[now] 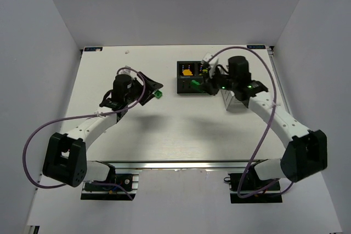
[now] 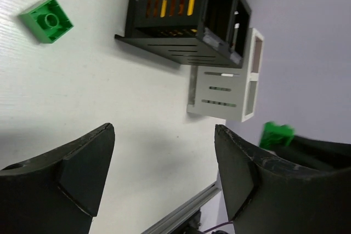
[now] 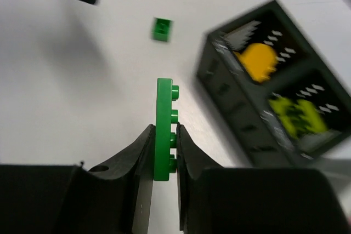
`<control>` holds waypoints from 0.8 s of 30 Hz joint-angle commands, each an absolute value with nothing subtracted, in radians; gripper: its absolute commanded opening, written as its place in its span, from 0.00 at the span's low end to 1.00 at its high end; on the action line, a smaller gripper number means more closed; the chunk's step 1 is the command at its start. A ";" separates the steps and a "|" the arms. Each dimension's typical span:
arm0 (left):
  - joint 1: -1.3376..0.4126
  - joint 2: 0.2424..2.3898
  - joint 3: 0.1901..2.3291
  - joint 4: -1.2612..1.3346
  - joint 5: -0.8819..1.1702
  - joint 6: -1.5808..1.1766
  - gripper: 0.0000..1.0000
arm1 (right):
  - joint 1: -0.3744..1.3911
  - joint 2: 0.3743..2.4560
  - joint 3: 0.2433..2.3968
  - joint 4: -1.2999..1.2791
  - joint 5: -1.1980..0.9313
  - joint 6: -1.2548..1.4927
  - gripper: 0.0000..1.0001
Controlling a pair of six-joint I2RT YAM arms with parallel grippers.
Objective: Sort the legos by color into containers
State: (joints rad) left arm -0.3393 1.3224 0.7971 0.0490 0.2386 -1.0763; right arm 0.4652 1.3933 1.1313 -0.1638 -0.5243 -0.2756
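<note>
From above, the left gripper [image 1: 151, 88] stands spread wide with nothing in it. A small green brick [image 1: 158, 95] lies on the table [image 1: 164, 130] just off its fingertips, outside the gap. The right gripper [image 1: 201, 84] is pinched on a green plate [image 1: 194, 85] at the near wall of the black box [image 1: 182, 87]. The white basket [image 1: 232, 104] sits close behind its jaws, partly under the arm.

In the left wrist view, the left gripper [image 2: 164, 135] is wide apart and empty. The green brick [image 2: 47, 20] lies ahead of it and off to one side, and the black box [image 2: 164, 47] and the white basket [image 2: 219, 89] are farther ahead.

In the right wrist view, the right gripper [image 3: 163, 131] clamps the green plate [image 3: 163, 102] on edge, with the studs facing sideways. The green brick [image 3: 162, 29] lies straight ahead. The black box [image 3: 230, 108] stands beside the jaws, holding an orange brick [image 3: 258, 61] and a lime brick [image 3: 296, 116] in separate compartments.
</note>
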 commanded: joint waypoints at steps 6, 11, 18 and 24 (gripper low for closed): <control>-0.321 1.405 0.853 0.006 0.264 -0.988 0.83 | 0.177 1.295 1.109 -0.483 -0.470 -0.892 0.00; -0.304 1.451 0.917 -0.043 0.264 -0.960 0.83 | 0.117 1.324 1.103 -0.509 -0.401 -0.986 0.00; -0.284 1.483 0.936 -0.051 0.270 -0.962 0.83 | 0.037 1.404 1.163 -0.503 -0.374 -0.983 0.00; -0.279 1.509 0.946 -0.057 0.265 -0.951 0.83 | 0.011 1.446 1.175 -0.479 -0.364 -0.976 0.00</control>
State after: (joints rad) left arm -0.2859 1.5063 0.9081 -0.0463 0.2550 -0.9760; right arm 0.0181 1.4303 1.1427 -0.4831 -0.3740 -0.9638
